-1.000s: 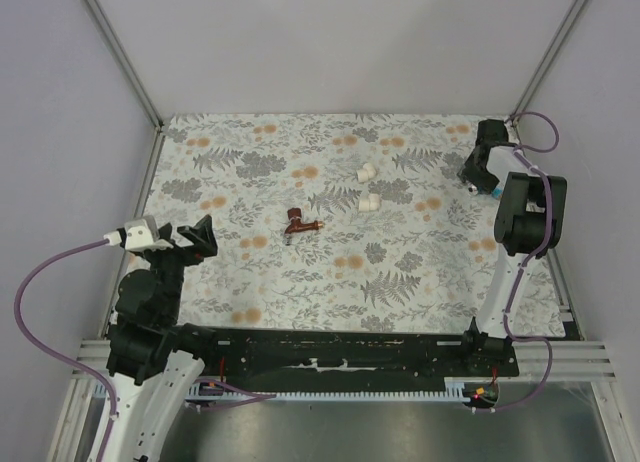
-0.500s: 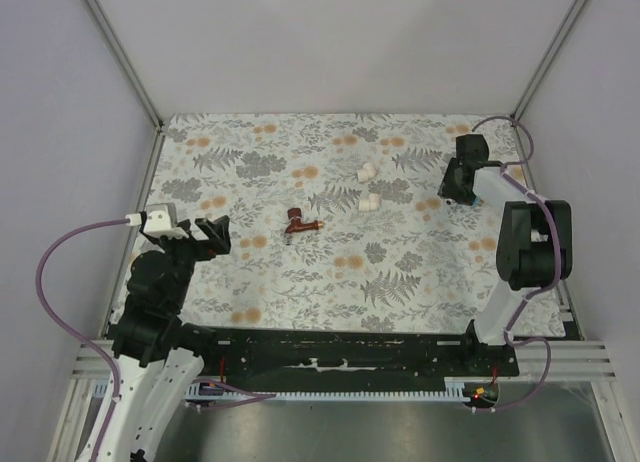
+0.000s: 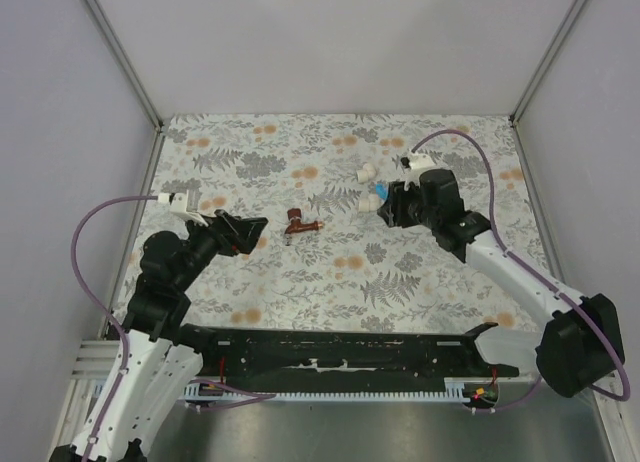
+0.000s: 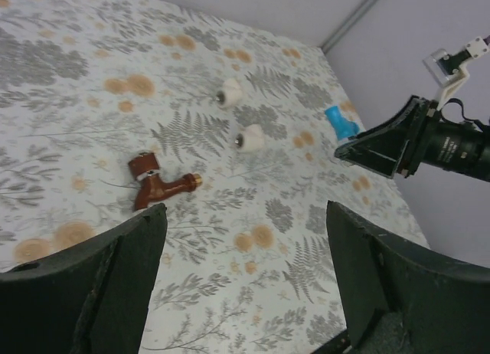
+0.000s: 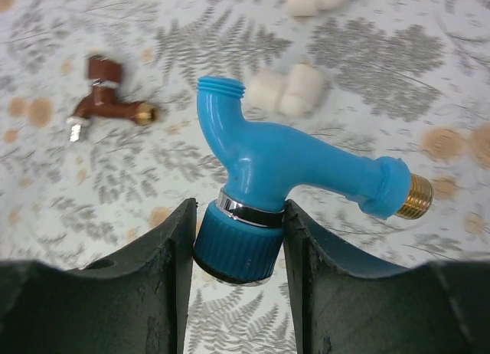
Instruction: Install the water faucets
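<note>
The right pincer [image 5: 237, 243] is clamping the blue faucet [image 5: 295, 166] by its cap, just right of the white fittings [image 3: 370, 203]; the left pincer [image 4: 241, 281], gaping wide, is facing the red-brown faucet [image 4: 157, 184] (lying loose mid-way across the desk [image 3: 450, 292]); the next move is probably calling for its brass end meeting a fitting.

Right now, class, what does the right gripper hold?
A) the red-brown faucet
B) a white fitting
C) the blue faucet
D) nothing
C: the right gripper is clamped on the round cap of the blue faucet, while the red-brown faucet lies free beyond it.
</note>
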Tool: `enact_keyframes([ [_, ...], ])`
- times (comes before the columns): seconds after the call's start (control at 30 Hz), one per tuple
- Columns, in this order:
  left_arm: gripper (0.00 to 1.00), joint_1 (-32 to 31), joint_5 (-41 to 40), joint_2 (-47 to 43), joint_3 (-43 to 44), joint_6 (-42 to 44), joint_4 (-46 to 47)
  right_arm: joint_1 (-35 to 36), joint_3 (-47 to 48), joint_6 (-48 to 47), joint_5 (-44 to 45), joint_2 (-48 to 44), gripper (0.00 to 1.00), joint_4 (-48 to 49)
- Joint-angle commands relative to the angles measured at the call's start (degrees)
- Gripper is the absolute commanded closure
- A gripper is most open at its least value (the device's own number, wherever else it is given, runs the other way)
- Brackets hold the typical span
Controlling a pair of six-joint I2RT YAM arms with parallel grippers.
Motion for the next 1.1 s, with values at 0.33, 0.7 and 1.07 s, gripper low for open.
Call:
enact_keyframes([
  [0.33, 0.08, -8.98, 14.81, 22.59, 3.05, -17.23, 18.49, 18.08, -8.79, -7.25, -14.73, -8.36, 0.85, 18.88],
  [0.7, 0.11, -16.2, 10.59, 29.63, 0.42, -22.07, 24.56, 23.45, -8.62, -9.27, -14.02, -5.46, 0.85, 21.43],
  [1.07, 0.53, -18.57, 9.18, 32.19, -1.33, -22.68, 27.81, 25.73, -8.27, -10.24, -12.71, -3.26, 0.85, 22.05],
])
